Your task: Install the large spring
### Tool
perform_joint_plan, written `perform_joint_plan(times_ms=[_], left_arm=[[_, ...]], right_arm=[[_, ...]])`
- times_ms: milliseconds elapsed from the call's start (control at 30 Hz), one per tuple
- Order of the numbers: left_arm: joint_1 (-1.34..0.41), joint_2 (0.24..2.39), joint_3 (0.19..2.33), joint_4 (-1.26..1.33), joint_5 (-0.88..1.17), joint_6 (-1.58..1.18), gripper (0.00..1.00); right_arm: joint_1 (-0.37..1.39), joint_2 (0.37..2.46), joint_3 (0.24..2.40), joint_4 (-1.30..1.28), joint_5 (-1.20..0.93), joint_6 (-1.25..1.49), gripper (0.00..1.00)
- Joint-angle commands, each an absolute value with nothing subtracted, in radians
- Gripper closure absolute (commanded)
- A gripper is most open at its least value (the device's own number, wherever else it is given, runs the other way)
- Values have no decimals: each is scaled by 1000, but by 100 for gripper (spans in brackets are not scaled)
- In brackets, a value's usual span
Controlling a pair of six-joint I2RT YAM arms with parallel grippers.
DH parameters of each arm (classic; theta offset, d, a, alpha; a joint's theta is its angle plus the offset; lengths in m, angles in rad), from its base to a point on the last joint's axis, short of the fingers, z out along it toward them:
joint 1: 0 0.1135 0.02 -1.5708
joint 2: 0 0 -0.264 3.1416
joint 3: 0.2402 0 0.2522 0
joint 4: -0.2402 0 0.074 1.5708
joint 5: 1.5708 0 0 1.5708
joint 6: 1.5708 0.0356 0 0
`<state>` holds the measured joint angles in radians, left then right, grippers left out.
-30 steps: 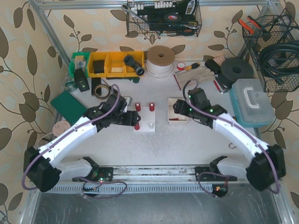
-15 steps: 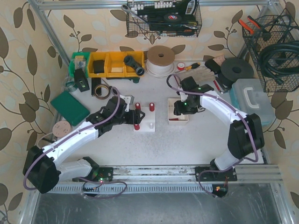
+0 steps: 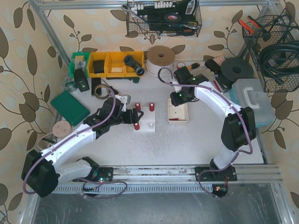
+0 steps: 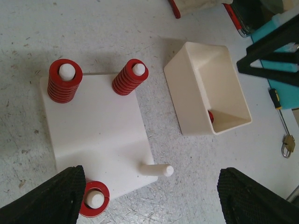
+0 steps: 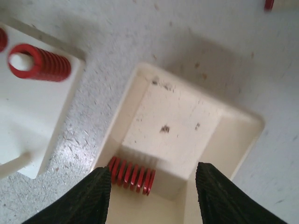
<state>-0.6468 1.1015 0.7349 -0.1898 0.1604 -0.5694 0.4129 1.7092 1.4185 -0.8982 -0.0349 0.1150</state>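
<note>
A white peg plate carries red springs on three pegs, and its near right peg is bare. Right of it stands a cream box with a red spring lying on its side against the near wall. My right gripper hangs open over that box, and the spring lies just beside the left fingertip, not held. My left gripper is open wide at the plate's left edge with nothing in it. From above, the right gripper is over the box and the left gripper is at the plate.
Yellow bins, a tape roll and a black disc line the back. A teal case sits at the right and a green pad at the left. A screwdriver lies right of the box.
My right arm has swung in from the right and stayed over the cream box, with its jaws narrowing. My left gripper has edged right along the plate.
</note>
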Motion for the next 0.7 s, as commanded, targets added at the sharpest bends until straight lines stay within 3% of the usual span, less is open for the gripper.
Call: perform_joint_plan(times_ms=[0,300,533,667], left_arm=[[-634,1075,725,-150,182,-581,20],[-632,1106,738,-160,181,-586,20],[-628,1126,746,-163,195,-581,20],[-617,1124,741,-156,211,-579,20]], right_arm=[[444,1741,1481,-934,32,-35,48],[447,1746,1483,-841,100,-150,32],[389,1807,1570,-881,96,-155,29],[371,1838,1586,-941,174,-27,28]])
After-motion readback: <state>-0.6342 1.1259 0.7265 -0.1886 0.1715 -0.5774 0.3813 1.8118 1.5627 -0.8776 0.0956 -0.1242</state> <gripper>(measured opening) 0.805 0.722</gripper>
